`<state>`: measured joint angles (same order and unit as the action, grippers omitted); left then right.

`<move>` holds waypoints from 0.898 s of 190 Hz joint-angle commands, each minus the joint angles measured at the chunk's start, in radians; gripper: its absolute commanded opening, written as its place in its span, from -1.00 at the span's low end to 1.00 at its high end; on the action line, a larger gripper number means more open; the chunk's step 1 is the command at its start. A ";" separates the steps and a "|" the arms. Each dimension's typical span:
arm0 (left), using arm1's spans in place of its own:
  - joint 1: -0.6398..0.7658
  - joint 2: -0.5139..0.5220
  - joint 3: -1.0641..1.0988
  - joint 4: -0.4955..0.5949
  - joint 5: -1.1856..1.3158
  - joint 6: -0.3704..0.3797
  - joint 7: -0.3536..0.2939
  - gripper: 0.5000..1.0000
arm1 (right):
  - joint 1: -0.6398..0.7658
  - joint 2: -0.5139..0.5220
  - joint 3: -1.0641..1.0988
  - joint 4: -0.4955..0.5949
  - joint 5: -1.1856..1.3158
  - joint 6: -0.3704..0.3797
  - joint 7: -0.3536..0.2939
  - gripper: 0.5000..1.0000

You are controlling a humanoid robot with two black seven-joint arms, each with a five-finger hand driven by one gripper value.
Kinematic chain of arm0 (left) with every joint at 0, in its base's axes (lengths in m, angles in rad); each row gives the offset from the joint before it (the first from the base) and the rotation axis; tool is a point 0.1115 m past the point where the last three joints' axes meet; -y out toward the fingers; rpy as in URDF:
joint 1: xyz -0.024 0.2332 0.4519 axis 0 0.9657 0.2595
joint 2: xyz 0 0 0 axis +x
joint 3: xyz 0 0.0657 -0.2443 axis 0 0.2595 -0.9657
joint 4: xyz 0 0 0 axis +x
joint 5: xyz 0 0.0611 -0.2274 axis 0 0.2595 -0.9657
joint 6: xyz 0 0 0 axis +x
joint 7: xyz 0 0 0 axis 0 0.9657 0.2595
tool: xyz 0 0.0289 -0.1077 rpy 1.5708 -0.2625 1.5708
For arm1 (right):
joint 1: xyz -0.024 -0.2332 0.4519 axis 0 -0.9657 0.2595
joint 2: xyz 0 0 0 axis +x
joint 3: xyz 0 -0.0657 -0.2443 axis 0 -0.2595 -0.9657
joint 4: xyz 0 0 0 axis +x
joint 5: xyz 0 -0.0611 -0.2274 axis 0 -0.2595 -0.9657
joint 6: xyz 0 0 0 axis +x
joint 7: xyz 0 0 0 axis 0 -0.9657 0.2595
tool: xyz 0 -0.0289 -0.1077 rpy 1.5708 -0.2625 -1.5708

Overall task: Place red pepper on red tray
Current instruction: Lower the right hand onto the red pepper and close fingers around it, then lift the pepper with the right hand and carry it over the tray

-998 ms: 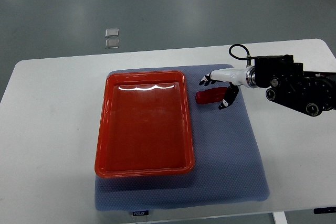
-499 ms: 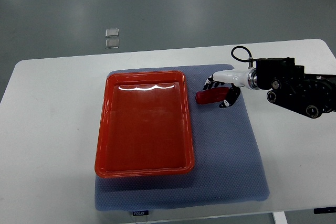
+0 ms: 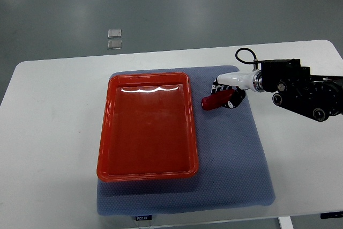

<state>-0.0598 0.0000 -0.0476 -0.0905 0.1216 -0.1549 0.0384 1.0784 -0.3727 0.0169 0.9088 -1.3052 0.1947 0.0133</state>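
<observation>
A red pepper lies on the blue mat just right of the red tray. My right hand comes in from the right edge and has its dark fingers curled around the pepper's right end. The pepper's left tip sticks out toward the tray's right rim. The tray holds nothing. No left arm shows.
The blue-grey mat covers the middle of the white table and carries the tray. My right forearm reaches across the table's right side. Two small clear squares lie on the floor beyond the table.
The right hand's fingers went from spread around the pepper to curled on it. The pepper has shifted slightly to the right and tilted a little.
</observation>
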 commanded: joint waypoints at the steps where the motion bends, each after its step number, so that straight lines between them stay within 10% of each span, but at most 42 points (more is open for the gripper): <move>1: 0.000 0.000 0.000 0.000 0.000 0.000 0.000 1.00 | 0.001 0.000 0.000 0.001 0.000 0.002 0.000 -0.55; 171: 0.000 0.000 0.000 0.000 0.000 0.000 0.000 1.00 | 0.136 0.054 0.075 0.002 0.021 -0.008 0.042 -0.74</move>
<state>-0.0598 0.0000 -0.0475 -0.0905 0.1214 -0.1549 0.0385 1.2124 -0.3423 0.0722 0.9094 -1.2852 0.1825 0.0349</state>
